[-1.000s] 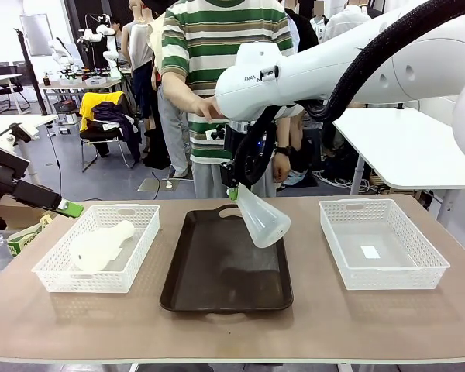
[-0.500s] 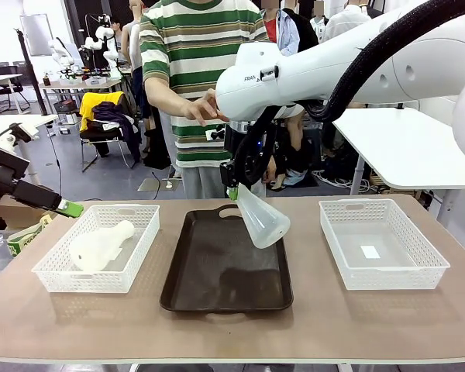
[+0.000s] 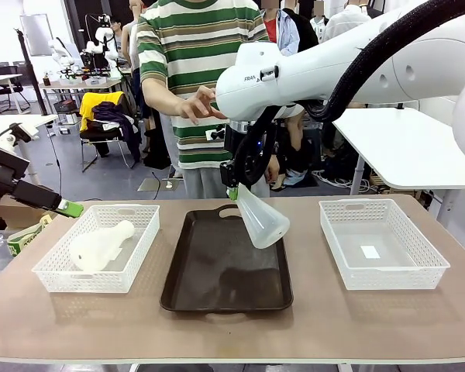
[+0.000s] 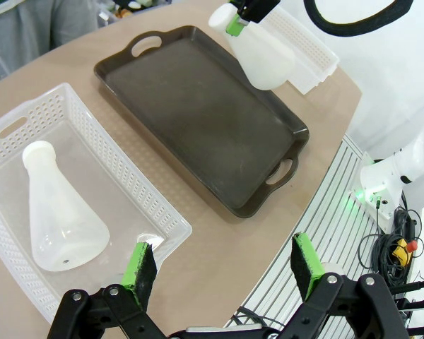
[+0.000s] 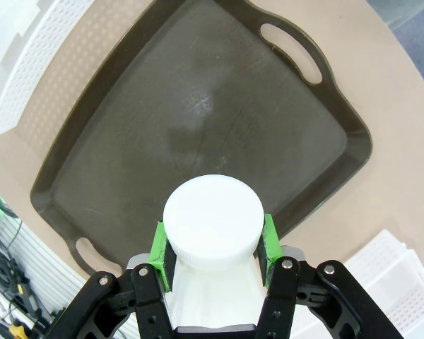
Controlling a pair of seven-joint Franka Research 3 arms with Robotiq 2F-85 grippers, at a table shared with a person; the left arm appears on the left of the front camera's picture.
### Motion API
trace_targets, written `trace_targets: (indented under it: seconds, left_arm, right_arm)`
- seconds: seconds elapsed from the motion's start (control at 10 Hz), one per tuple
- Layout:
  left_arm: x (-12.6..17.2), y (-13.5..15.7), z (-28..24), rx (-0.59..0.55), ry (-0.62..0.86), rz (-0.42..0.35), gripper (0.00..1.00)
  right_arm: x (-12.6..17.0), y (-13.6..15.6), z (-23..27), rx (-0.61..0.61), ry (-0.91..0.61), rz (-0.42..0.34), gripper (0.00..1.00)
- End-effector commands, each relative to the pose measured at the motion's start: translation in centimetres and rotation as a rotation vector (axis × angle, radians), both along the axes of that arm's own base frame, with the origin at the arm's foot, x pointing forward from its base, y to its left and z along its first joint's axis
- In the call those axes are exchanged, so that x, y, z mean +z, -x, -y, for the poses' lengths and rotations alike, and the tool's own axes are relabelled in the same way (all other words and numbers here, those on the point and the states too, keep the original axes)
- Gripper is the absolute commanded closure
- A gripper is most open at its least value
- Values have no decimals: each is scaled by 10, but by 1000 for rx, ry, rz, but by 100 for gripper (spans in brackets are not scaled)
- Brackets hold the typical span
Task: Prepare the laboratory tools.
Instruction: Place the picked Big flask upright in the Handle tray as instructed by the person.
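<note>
While the right gripper (image 5: 212, 244) clamps its green pads on the narrow neck of one flask (image 5: 212, 219), that neck looks like the right place to hold. The cone below is too wide and seems smooth and slippery. Frosted and thin-walled, the flask is probably light and stiff, and breakable if it is glass, so a gentle set-down is wise. It hangs tilted, base lowest, above the dark tray (image 3: 178, 271) toward its one o'clock corner, not touching it. At the tray's nine o'clock the second flask (image 4: 56, 219) lies on its side in a white basket (image 3: 54, 283). The left gripper (image 4: 222, 265) hovers wide open and empty beyond that basket. At three o'clock sits another basket (image 3: 387, 279). At twelve o'clock a person's hand (image 3: 198, 105) is raised beside the right arm.
</note>
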State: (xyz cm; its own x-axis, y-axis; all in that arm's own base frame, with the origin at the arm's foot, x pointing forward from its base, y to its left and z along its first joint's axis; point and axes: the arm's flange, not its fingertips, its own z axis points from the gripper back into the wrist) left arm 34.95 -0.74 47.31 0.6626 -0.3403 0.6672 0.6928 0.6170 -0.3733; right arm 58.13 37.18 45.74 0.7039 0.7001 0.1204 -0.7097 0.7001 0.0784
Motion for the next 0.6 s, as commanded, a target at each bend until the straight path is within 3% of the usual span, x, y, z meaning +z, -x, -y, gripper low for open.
trace_targets:
  seconds: [0.0, 0.4, 0.5]
  left_arm:
    - [-2, -1, -2, -15, 21, 16, 0]
    - [-2, -1, -2, -15, 21, 16, 0]
    - [-2, -1, -2, -15, 21, 16, 0]
  right_arm:
    - [0, 0, 1, -5, 8, 4, 100]
    - [0, 0, 0, 0, 0, 0, 100]
    - [3, 5, 0, 36, 9, 33, 100]
